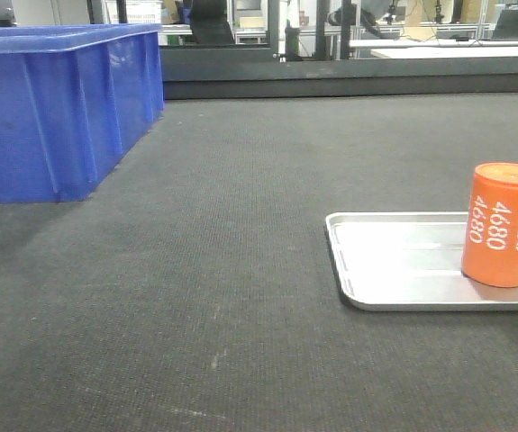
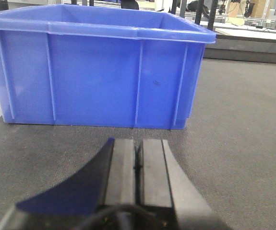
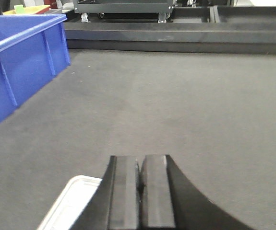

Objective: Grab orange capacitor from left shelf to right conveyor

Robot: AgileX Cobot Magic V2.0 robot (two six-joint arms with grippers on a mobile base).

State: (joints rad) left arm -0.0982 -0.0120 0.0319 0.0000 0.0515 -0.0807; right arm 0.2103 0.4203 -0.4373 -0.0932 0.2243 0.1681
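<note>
While both pincers are sitting closed and empty, the orange capacitor (image 1: 503,225) is standing upright in a silver tray (image 1: 403,270) on the conveyor surface (image 1: 222,270), near right; right pincer (image 3: 139,179), beside that tray, seems nearer than left pincer (image 2: 137,163).

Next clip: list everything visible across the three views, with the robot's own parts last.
orange capacitor: one, orange with white 4680 print, upright on the metal tray, right side of front view.
metal tray: one, silver, flat on the conveyor belt; a corner shows in the right wrist view.
blue bin: one, blue plastic, on the belt at left.
conveyor belt: one, dark grey textured matting, black rail at far edge.
left pincer: one, black, shut, empty, facing the bin.
right pincer: one, black, shut, empty, above the tray corner.
</note>
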